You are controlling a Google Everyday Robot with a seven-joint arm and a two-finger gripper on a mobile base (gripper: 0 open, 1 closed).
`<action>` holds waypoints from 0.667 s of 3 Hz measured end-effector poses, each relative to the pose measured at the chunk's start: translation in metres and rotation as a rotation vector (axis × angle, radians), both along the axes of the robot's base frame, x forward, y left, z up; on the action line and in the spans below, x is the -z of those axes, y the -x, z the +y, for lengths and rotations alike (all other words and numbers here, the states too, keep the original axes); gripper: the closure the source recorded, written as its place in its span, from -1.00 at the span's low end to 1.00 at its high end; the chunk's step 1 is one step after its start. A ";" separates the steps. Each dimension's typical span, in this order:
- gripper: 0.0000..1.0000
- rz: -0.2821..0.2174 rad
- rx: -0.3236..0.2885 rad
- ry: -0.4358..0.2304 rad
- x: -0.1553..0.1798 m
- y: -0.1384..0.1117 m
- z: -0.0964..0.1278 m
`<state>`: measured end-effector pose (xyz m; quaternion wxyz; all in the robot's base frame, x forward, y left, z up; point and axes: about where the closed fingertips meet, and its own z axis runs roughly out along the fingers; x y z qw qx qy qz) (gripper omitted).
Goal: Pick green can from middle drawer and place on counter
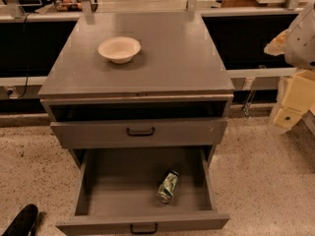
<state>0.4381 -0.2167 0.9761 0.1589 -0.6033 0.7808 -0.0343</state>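
Observation:
The green can (pixel 168 186) lies on its side on the floor of the middle drawer (pixel 98 200), right of centre. This drawer is the lowest one of the grey cabinet and is pulled wide open. The counter (pixel 162 58) is the cabinet's flat grey top. My gripper (pixel 290 107) shows as cream-coloured parts at the right edge of the camera view. It is beside the cabinet at about counter height, well away from the can and holding nothing that shows.
A cream bowl (pixel 119 48) stands on the counter's left half. A closed drawer front with a black handle (pixel 141 131) sits above the open drawer, below a dark open slot (pixel 138 111). The floor is speckled (pixel 266 181). A black object (pixel 19 221) lies at the bottom left.

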 end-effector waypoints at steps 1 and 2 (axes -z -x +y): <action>-1.00 -0.003 -0.004 0.001 0.000 -0.001 0.001; -1.00 0.036 -0.155 -0.014 0.029 -0.009 0.038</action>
